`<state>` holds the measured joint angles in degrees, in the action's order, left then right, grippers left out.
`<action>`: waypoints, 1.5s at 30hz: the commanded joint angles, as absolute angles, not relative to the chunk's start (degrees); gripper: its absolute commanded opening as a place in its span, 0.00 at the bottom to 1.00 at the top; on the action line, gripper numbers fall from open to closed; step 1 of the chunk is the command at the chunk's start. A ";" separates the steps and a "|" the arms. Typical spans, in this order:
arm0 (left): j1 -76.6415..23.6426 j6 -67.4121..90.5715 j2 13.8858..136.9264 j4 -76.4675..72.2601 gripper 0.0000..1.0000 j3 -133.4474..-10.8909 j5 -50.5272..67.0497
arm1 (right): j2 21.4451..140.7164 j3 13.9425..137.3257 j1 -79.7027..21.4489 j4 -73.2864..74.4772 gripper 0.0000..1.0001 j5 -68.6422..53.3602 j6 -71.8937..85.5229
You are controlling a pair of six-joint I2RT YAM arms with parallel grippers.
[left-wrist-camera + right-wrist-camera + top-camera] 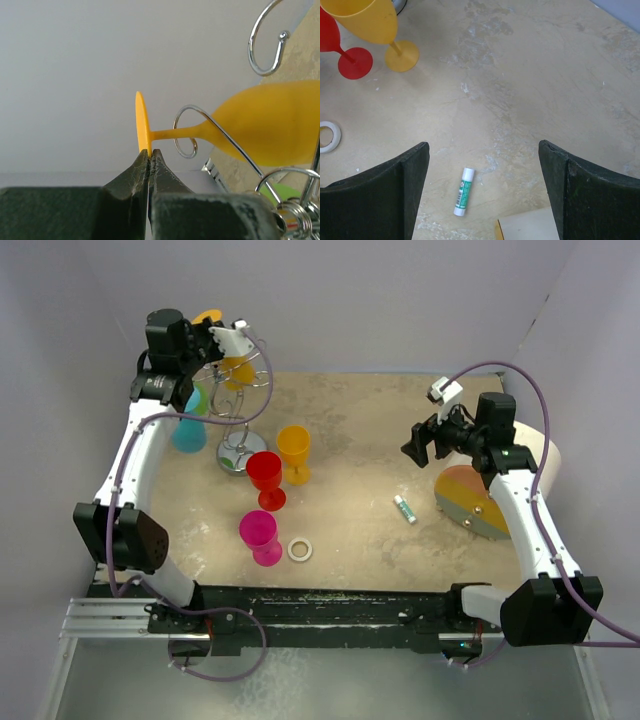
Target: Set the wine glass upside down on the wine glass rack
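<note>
My left gripper [150,152] is shut on the edge of the round foot of a yellow-orange wine glass [270,127], which it holds on its side at the top of the wine glass rack [187,140]. The glass's stem passes by one curled wire hook, and the bowl lies among the wires. From above, the left gripper [215,338] is high at the back left, with the wine glass [238,370] over the rack's wire top and the rack's round shiny base [242,452] below. My right gripper [422,445] hangs open over the table's right half, its fingers [415,170] holding nothing.
A teal glass [188,428] sits bowl-down left of the rack. Orange [294,450], red [266,478] and pink [259,535] glasses stand upright in front of it, with a tape ring [300,550] beside them. A glue stick [464,191] lies under the right gripper, next to a white-topped box with a rounded, striped end.
</note>
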<state>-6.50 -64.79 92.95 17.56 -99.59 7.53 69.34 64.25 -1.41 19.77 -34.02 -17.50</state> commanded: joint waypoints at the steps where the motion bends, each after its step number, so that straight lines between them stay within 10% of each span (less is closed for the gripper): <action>1: -6.68 -61.13 94.15 13.03 0.00 -103.13 9.32 | 69.08 64.16 -0.80 17.84 0.92 -34.63 -18.33; 45: -5.98 -59.24 99.74 20.67 0.00 -109.90 2.19 | 68.82 64.07 -0.13 17.93 0.93 -35.02 -18.37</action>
